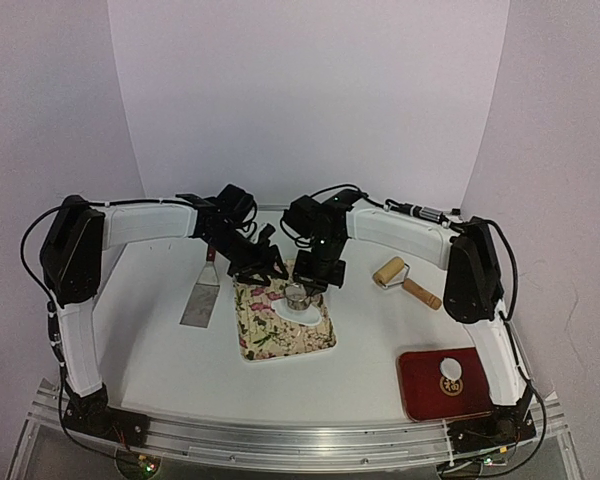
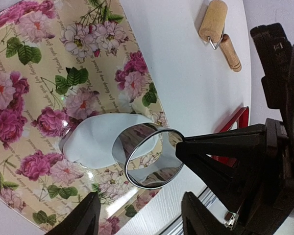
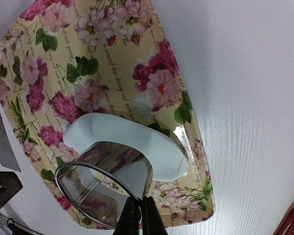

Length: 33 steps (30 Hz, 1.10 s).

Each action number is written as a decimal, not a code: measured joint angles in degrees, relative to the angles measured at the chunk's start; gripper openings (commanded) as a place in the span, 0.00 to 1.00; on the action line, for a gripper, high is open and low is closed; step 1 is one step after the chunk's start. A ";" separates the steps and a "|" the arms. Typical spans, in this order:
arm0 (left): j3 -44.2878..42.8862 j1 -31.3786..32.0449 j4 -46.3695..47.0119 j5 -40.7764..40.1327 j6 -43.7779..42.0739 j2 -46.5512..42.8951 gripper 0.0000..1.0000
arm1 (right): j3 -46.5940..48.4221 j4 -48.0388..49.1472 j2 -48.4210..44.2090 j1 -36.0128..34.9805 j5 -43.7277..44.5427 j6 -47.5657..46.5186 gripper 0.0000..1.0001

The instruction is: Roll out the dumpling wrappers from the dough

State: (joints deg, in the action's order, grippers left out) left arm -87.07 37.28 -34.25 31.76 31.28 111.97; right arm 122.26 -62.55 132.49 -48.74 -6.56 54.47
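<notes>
1. Pinching the metal ring cutter by its thin wall, the right jaws are clamped tight on it, with basically no gap between them.
2. The ring is tipped rather than flat. It sits at the far edge of the white dough sheet, and I honestly can't tell if it's pressing in or just resting there.
3. The left jaws are partway apart, a medium gap with nothing between them. They hang just beside the ring over the floral tray, and as far as I can see they touch neither the ring nor the dough.
4. The dough sheet lies on the floral tray, toward its right half.
5. One dumpling wrapper, a small round white disc, sits on the red tray. That tray is at the front right of the counter, by the right arm's base and well apart from the floral tray.
6. Also on the counter are a wooden rolling pin right of the floral tray and a metal spatula left of it.
</notes>
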 measured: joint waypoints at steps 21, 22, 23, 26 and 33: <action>-1.85 -0.06 0.82 2.76 0.09 5.61 0.41 | -3.18 4.67 1.45 1.60 -3.43 1.34 0.00; -1.85 -0.09 0.82 2.79 0.09 5.69 0.41 | -3.30 4.94 1.46 1.67 -3.53 1.34 0.00; -1.85 -0.10 0.84 2.79 0.09 5.71 0.41 | -3.33 5.08 1.46 1.76 -3.62 1.34 0.00; -1.85 -0.11 0.84 2.81 0.10 5.76 0.40 | -3.48 5.70 1.53 1.89 -3.92 1.33 0.00; -1.85 -0.11 0.86 2.85 0.20 6.19 0.39 | -5.08 6.69 1.68 2.11 -5.34 1.17 0.00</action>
State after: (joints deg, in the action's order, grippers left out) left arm -88.92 37.17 -33.39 34.61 31.48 118.17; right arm 117.17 -55.86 134.17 -46.63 -11.89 55.64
